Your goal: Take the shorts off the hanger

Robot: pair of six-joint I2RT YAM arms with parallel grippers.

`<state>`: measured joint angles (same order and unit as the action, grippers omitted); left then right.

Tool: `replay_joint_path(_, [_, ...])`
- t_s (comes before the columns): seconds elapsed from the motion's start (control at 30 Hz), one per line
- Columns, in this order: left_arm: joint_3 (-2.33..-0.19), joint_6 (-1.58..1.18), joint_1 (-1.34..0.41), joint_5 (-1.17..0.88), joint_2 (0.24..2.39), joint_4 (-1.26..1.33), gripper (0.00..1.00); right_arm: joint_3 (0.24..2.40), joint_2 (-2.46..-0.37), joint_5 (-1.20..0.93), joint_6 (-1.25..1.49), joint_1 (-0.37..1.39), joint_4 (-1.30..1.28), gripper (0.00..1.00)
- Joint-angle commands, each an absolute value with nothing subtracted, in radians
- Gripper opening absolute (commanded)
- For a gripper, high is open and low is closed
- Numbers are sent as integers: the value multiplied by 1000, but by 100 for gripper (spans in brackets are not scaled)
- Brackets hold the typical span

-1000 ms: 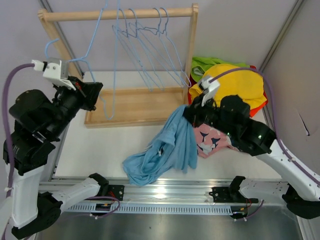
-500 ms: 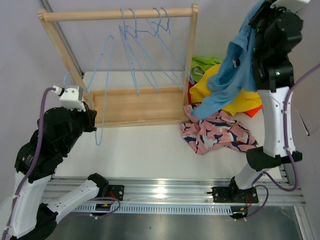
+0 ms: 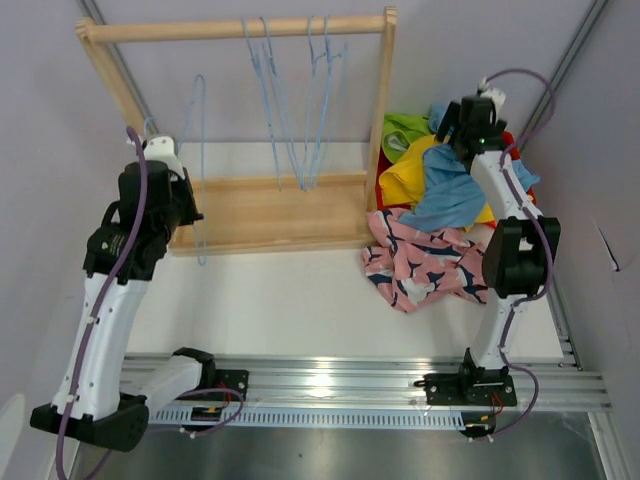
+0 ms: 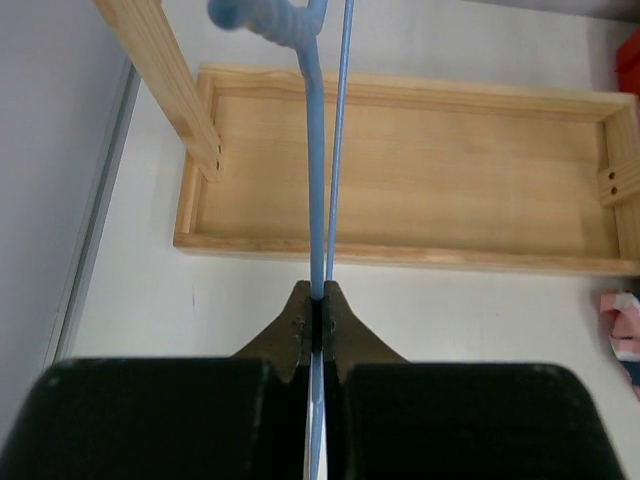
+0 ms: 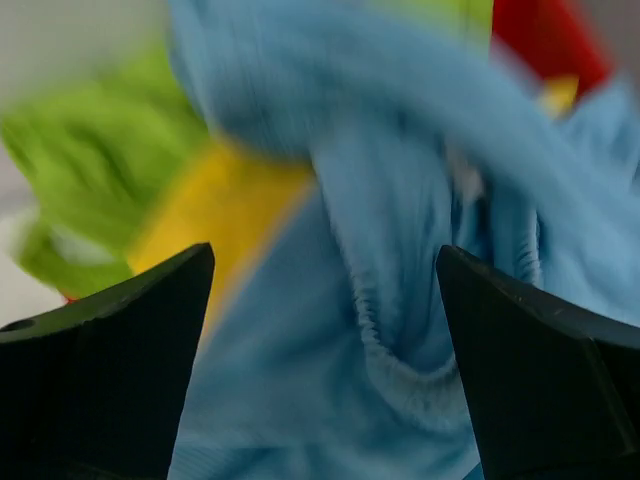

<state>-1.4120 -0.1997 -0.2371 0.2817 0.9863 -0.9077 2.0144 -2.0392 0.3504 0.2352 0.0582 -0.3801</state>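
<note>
My right wrist camera gives mostly a smear. The light blue shorts (image 5: 400, 300) fill the middle, with the yellow shorts (image 5: 235, 205), the lime green shorts (image 5: 90, 165) and a corner of the red bin (image 5: 545, 40) around them. The others are too blurred for me to trace edges or folds. The fingers (image 5: 110, 370) of my right gripper (image 5: 325, 255) run off the bottom edge.

In my left wrist view the hook of the hanger (image 4: 325, 150) is cut off at the top. Its wire vanishes inside my left gripper (image 4: 317, 300). The pink shorts (image 4: 625, 325) show only as a sliver at the right edge.
</note>
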Motion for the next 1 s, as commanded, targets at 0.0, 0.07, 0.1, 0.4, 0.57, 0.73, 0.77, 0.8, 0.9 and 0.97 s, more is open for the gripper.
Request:
replay_joint_path(0.0, [-1549, -172, -183, 196, 1047, -818, 0, 1693, -1765, 309, 377, 93, -269, 100])
replay_joint_path(0.07, [-1610, -173, -169, 161, 1093, -810, 0, 1462, -1662, 293, 403, 126, -140, 99])
replay_joint_path(0.1, [-1653, -173, -163, 150, 1141, -805, 0, 1403, -1573, 279, 420, 139, -118, 99])
replay_joint_path(0.4, [-1992, -179, -160, 86, 1408, -802, 0, 939, -1169, 299, 477, 262, -66, 99])
replay_joint_path(0.57, [-2098, -213, -160, 81, 1531, -756, 0, 776, -985, 278, 511, 290, -92, 100])
replay_joint_path(0.73, [-2276, -227, -160, 51, 1660, -781, 0, 703, -894, 291, 534, 318, -135, 100])
replay_joint_path(0.77, [-2331, -227, -160, 43, 1716, -794, 1, 686, -872, 290, 535, 319, -140, 99])
replay_joint_path(0.8, [-2385, -229, -160, 40, 1742, -825, 0, 677, -859, 290, 538, 321, -140, 99])
replay_joint_path(0.9, [-2448, -227, -160, 32, 1808, -842, 1, 650, -833, 285, 538, 319, -140, 99])
replay_joint_path(0.97, [-2444, -229, -160, 34, 1818, -841, 2, 643, -828, 287, 535, 319, -144, 99])
